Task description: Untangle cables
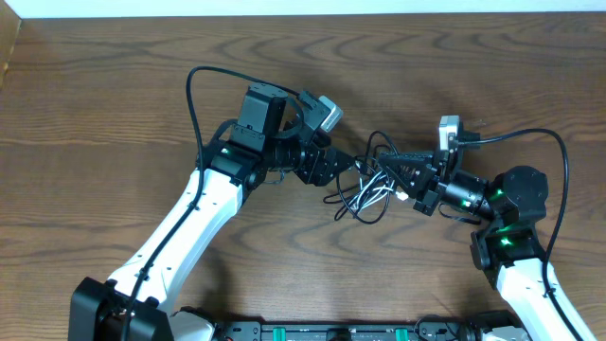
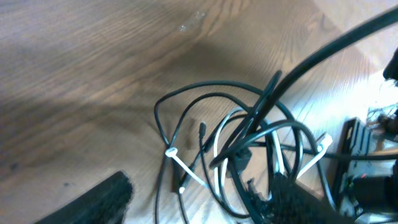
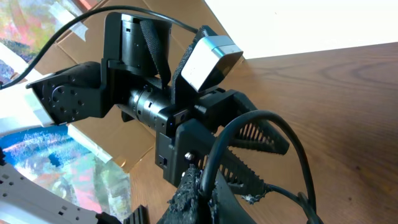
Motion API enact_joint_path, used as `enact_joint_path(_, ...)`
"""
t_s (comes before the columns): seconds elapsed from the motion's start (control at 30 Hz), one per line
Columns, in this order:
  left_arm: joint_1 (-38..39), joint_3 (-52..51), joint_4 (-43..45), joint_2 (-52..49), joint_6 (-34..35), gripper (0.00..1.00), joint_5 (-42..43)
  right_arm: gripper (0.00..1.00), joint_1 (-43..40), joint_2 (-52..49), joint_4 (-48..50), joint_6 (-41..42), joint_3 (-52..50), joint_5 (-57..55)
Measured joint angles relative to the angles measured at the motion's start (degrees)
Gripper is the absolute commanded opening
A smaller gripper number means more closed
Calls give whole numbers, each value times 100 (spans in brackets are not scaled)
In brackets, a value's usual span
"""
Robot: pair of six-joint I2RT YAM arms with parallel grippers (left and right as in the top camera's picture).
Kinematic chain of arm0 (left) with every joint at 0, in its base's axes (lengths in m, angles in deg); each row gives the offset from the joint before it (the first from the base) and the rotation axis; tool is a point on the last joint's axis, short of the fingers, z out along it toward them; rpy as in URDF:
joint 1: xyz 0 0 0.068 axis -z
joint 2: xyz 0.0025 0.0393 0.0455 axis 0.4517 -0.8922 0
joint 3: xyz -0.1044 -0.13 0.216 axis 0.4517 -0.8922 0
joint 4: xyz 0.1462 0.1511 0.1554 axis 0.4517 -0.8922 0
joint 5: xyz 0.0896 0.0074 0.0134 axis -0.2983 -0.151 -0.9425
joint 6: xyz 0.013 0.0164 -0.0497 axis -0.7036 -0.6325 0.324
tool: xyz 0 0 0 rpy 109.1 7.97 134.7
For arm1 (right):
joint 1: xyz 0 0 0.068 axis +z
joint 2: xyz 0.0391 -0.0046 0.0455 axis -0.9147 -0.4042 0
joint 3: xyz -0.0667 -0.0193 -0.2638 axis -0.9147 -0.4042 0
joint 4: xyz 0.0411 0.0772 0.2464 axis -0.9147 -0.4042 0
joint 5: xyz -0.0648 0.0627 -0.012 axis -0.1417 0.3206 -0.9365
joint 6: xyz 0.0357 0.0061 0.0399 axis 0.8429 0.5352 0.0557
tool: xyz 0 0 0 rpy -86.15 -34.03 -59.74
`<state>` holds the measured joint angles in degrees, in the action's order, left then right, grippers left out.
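Observation:
The cables (image 1: 367,192) hang in one knotted bundle of thin black loops and a white cord between my two grippers. In the left wrist view the black loops (image 2: 205,93) overlap above the wood, and the white cord (image 2: 186,170) runs through them with a small plug end. My left gripper (image 2: 199,190) is open, its fingers (image 2: 102,202) apart on either side of the bundle's near edge. My right gripper (image 3: 202,185) is shut on a black cable (image 3: 217,149) that arches up out of the pinch. In the overhead view the left gripper (image 1: 348,170) and right gripper (image 1: 398,176) face each other closely.
The wooden table (image 1: 114,114) extends all around the bundle. Thick black arm cables (image 1: 192,95) arch above each arm. The right arm's body (image 2: 364,158) stands close on the right in the left wrist view. Cardboard and coloured sheets (image 3: 56,155) lie beyond the table edge.

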<state>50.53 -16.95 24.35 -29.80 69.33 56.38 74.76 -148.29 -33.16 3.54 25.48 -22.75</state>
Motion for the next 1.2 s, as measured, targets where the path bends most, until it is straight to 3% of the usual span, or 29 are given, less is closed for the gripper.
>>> enact_joint_path(0.07, 0, 0, -37, -17, -28, 47, 4, 1, 0, 0, 0, 0, 0, 0)
enact_joint_path(0.13, 0, 0, -81, -39, -31, 47, 4, 1, 0, 0, 2, 0, 0, 2)
enact_joint_path(0.17, 7, 0, -94, -42, -31, 48, 2, 1, 0, 0, 2, 0, 0, 2)
enact_joint_path(0.2, 17, 0, -94, -42, -31, 61, 2, 1, 0, 0, 2, 0, 0, 0)
enact_joint_path(0.27, 76, 0, -92, -42, -24, 71, 0, 1, 0, 0, 9, 0, 0, 0)
enact_joint_path(0.5, 304, 0, -98, -42, -26, 71, 0, 1, 0, 0, 28, 0, 0, 0)
enact_joint_path(0.53, 310, 0, -98, -42, -26, 66, 0, 1, 0, 0, 28, 0, 0, 0)
enact_joint_path(0.67, 317, 0, -96, -42, -46, 11, -63, 1, 0, 0, 28, 2, 0, 0)
enact_joint_path(1.07, 319, 0, -98, -42, -26, 8, -420, 1, 0, 0, 28, 0, 0, 0)
enact_joint_path(1.2, 323, 0, -138, -42, -28, 8, -911, 1, 0, 0, 122, 2, 0, 0)
